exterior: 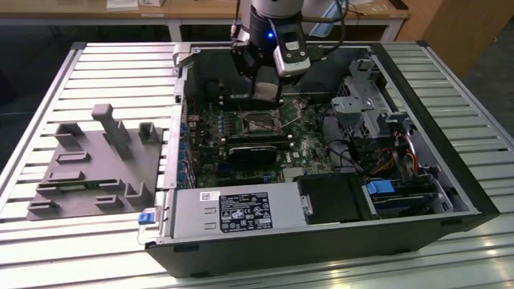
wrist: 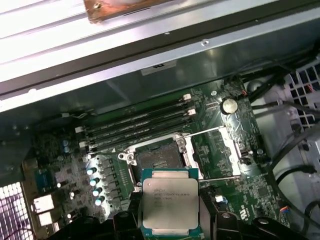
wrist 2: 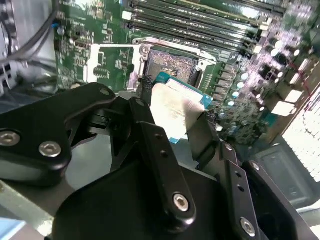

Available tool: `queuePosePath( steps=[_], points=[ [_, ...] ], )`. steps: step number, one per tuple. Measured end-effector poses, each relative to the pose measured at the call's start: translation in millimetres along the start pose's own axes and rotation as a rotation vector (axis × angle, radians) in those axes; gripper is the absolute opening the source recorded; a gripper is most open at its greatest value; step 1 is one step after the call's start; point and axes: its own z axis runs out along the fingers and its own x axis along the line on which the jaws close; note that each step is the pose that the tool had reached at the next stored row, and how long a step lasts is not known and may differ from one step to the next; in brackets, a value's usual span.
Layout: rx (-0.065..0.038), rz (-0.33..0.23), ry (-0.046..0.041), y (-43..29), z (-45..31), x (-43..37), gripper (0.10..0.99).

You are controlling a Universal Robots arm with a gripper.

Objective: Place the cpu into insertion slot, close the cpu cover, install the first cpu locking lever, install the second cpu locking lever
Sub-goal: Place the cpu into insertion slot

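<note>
My gripper [exterior: 265, 90] hangs inside the open computer case, just above the motherboard. Its black fingers [wrist 2: 145, 112] are shut on the cpu [wrist: 170, 200], a square chip with a pale silvery top and green edge, also seen as the cpu [wrist 2: 175, 110] in the second wrist view. The chip is held a little above and beside the insertion slot [wrist: 160, 160], whose dark centre lies bare; the insertion slot [wrist 2: 172, 62] has nothing in it. The cpu cover [wrist: 232, 147] is swung open beside the socket. Two thin wire locking levers [wrist: 217, 177] stand released.
Long black memory slots [wrist: 140, 125] run beside the socket. A black card [exterior: 257, 150], a power supply [exterior: 241, 211], a drive cage [exterior: 374, 108] and cables [exterior: 393, 162] crowd the case. A grey fixture tray [exterior: 96, 162] lies on the exterior view's left.
</note>
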Motion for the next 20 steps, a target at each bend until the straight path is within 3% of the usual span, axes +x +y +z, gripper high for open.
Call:
queuePosePath(
  steps=[20],
  points=[
    [-0.005, 0.362, -0.0321, -0.5, 5.8, -0.1, 0.533]
  ],
)
